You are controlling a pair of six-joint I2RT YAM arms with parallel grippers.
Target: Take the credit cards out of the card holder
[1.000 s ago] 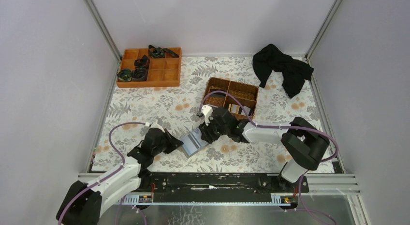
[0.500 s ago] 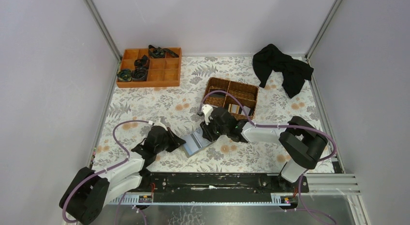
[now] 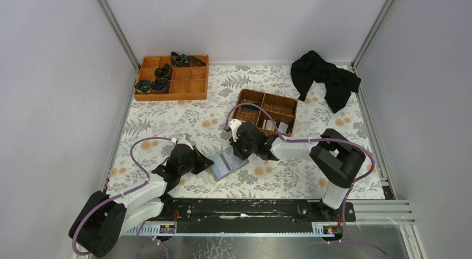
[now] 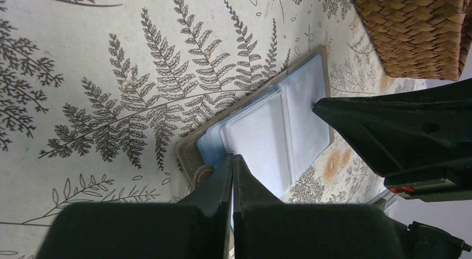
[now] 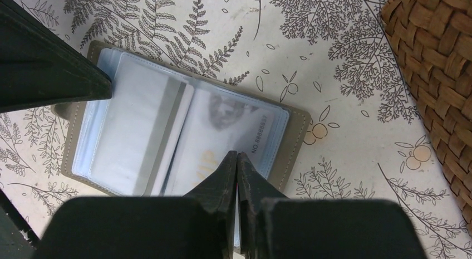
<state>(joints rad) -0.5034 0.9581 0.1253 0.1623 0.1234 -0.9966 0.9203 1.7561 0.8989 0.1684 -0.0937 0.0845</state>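
The card holder [image 3: 225, 164] lies open on the floral cloth between my two grippers, its clear sleeves facing up. My left gripper [image 4: 232, 157] is shut on the holder's [image 4: 267, 131] left end, with a thin pale sleeve edge between its fingers. My right gripper [image 5: 237, 154] is shut on the near edge of a pale credit card [image 5: 222, 125] in the holder's [image 5: 139, 136] right panel; a thin pale sliver shows between its fingers. A grey stripe of another card [image 5: 167, 131] shows by the centre fold. More cards [image 3: 271, 125] lie in the wicker basket.
The brown wicker basket [image 3: 267, 94] stands just behind the right gripper [image 3: 238, 153] and shows close by in both wrist views [image 5: 439, 58] [image 4: 412, 30]. An orange divided tray [image 3: 192, 86] with dark items sits at the back left. A black cloth [image 3: 325, 75] lies back right.
My right gripper's jaws have come together on the card at the holder's right panel. The left forearm has shifted slightly, its gripper staying shut on the holder.
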